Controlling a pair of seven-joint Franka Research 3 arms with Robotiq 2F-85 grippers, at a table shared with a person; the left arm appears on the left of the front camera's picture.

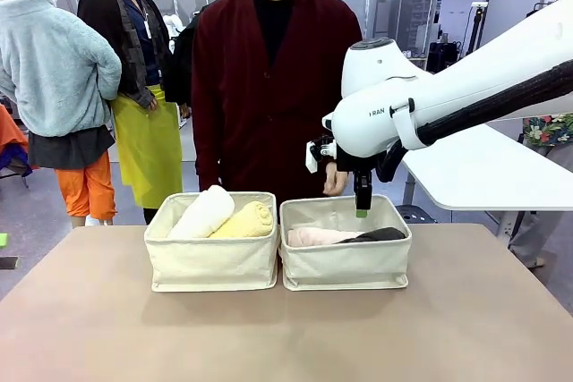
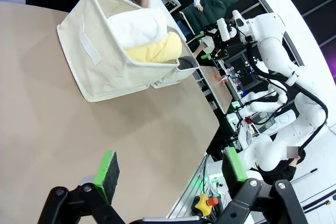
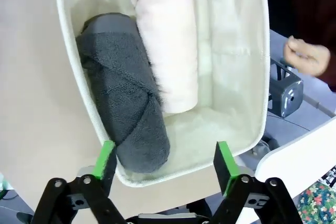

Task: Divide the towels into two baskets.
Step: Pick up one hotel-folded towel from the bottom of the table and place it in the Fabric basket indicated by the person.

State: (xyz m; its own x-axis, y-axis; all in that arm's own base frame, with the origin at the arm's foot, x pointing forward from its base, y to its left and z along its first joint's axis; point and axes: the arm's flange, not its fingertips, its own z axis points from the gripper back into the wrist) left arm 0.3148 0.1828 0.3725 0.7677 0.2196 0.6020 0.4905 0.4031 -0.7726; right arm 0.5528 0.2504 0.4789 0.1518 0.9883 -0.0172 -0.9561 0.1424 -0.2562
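Observation:
Two cream baskets stand side by side on the table. The left basket (image 1: pixel 212 261) (image 2: pixel 100 61) holds a white towel (image 1: pixel 204 212) (image 2: pixel 137 24) and a pale yellow towel (image 1: pixel 244 220) (image 2: pixel 156 51). In the right basket (image 1: pixel 346 266) (image 3: pixel 255 72) lie a pale pink towel (image 1: pixel 315 236) (image 3: pixel 168 51) and a dark grey towel (image 1: pixel 382 233) (image 3: pixel 126 108). My right gripper (image 1: pixel 362 210) (image 3: pixel 165 160) hangs open just above the right basket, over the grey towel's near end, holding nothing. My left gripper (image 2: pixel 170 167) is open and empty, well up over bare table, well away from the left basket.
A person in a dark red cardigan stands right behind the baskets, one hand (image 1: pixel 333 181) (image 3: pixel 307 56) near the right basket's far rim. The brown table (image 1: pixel 286 337) is bare in front of the baskets. A white table (image 1: pixel 483 167) stands at the back right.

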